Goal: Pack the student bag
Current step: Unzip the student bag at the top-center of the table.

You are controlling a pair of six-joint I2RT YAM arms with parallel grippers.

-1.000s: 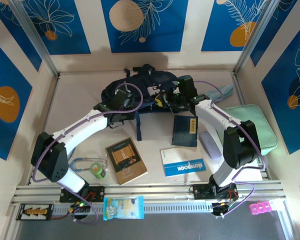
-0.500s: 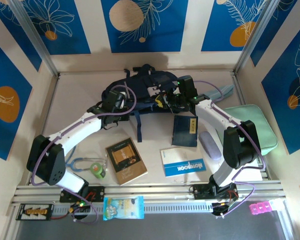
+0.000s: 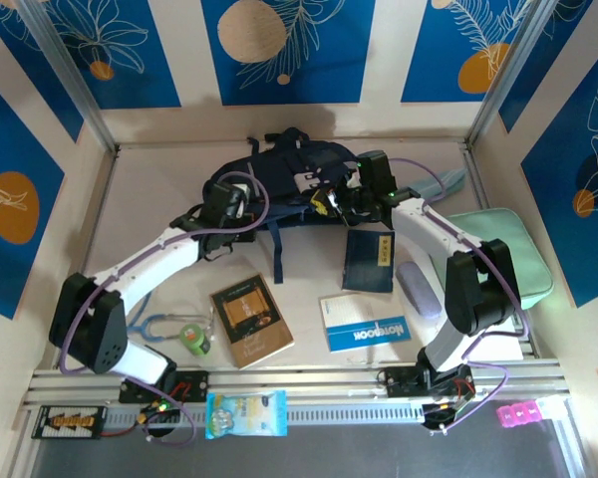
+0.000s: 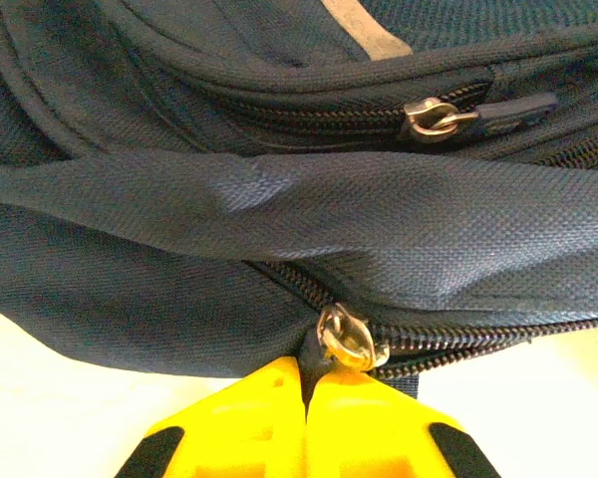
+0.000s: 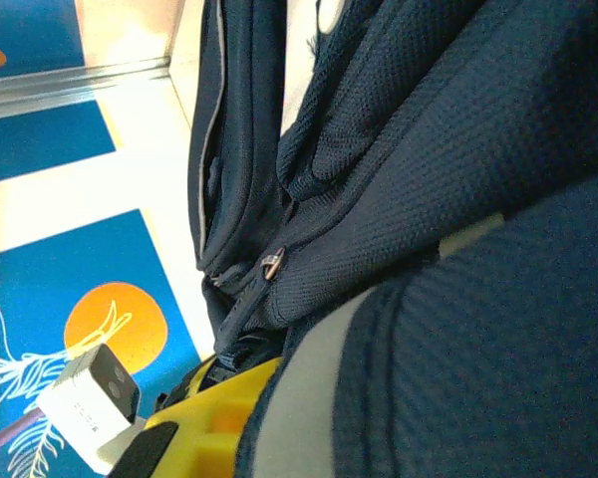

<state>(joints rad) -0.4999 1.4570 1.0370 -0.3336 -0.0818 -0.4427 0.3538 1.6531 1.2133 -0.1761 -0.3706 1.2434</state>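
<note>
The backpack (image 3: 279, 169) lies slumped at the far middle of the table (image 3: 145, 194), one strap trailing toward me, and both my arms reach out to it. My left claw (image 4: 304, 398) is closed tight, yellow fingers pressed flat together, right under the slider of the lower zip (image 4: 349, 339). The dark zip pull (image 4: 310, 351) looks to run down into the seam between them, so I judge I am pinching it. That makes sense, since the bag must be opened before anything goes in, and this zip is meshed shut to the left of the slider. A second zip (image 4: 429, 118) above it has its tab lying free.

My right claw (image 5: 219, 398) is closed too, pushed in against the other side of the bag, with navy cloth and a grey trim strip draped over it. Whether cloth is caught between the fingers I cannot tell. I reckon it is there to steady the soft bag so it does not slide when the left pulls.

The things to pack wait nearer me, apart from the bag: a brown book (image 3: 251, 319), a notebook (image 3: 365, 327), a dark blue booklet (image 3: 369, 261) and a mint-green case (image 3: 498, 249) to the right. Packing has barely begun, by my reckoning
</note>
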